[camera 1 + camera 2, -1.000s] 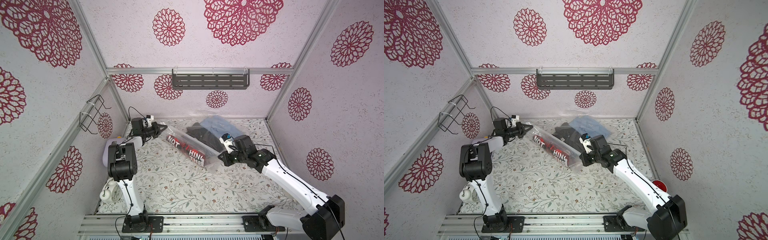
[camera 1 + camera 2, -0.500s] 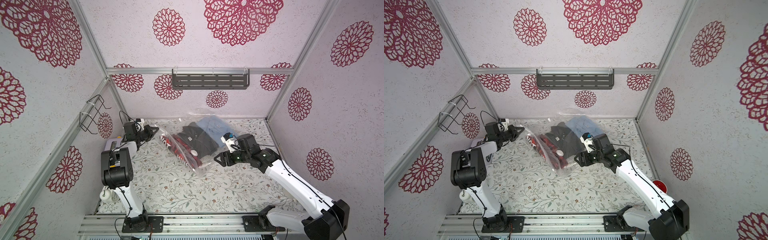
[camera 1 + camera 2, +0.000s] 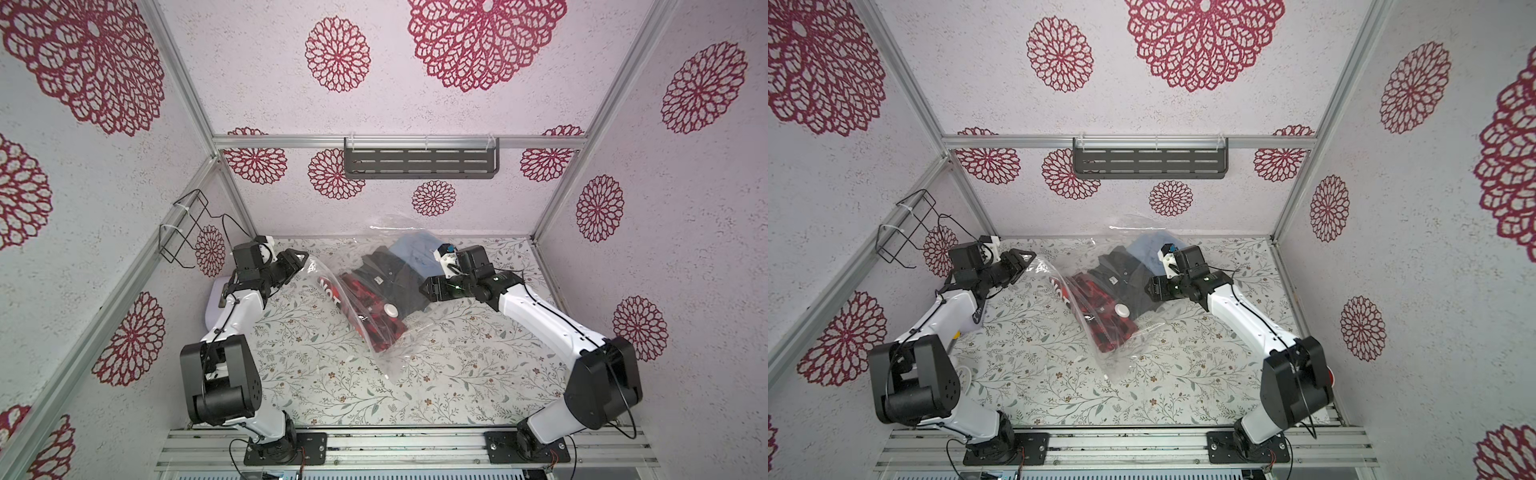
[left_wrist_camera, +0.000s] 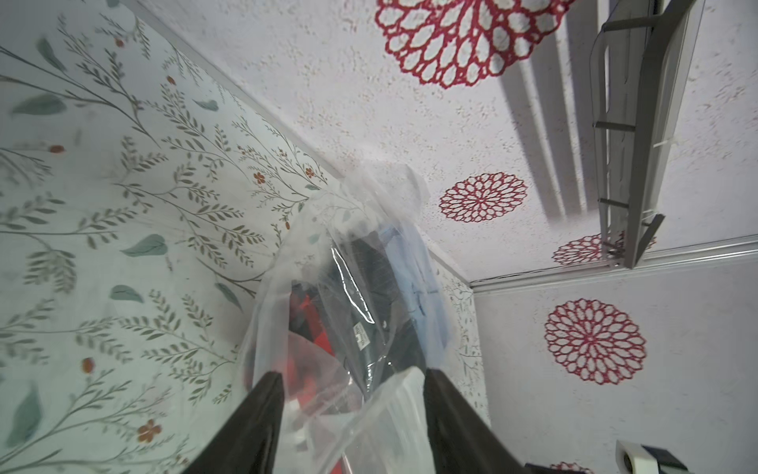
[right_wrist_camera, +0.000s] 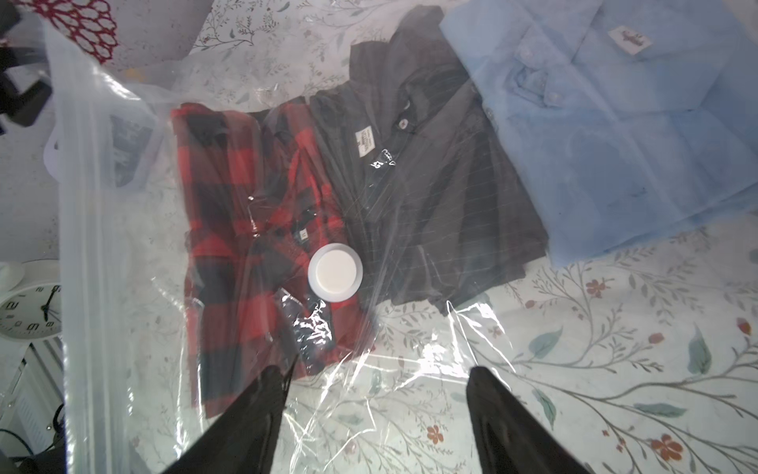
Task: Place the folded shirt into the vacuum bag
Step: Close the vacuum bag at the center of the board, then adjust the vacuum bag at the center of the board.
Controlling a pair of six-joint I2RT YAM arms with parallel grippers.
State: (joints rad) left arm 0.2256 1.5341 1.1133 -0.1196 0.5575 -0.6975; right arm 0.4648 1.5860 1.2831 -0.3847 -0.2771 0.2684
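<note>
the vacuum bag (image 3: 386,357) is a clear, glossy, crinkled sack with a round white valve cap (image 5: 335,271) on its face and a zip strip (image 5: 90,254) along one edge. through the film show a red-and-black plaid shirt (image 5: 229,230), a dark striped shirt (image 5: 443,197) and a light blue shirt (image 5: 615,143), side by side. the bag lies slantwise on the middle of the floral worktop (image 3: 457,374), reaching toward the back wall (image 3: 291,208).

the left end effector (image 3: 302,261) sits at the bag's left corner with its jaws apart; a loose fold of film lies between them, unpinched. the right end effector (image 3: 426,287) hovers beside the dark shirt, jaws wide, holding nothing. both arms reach in from the front, elbows bent, forearms angled toward the bag.
</note>
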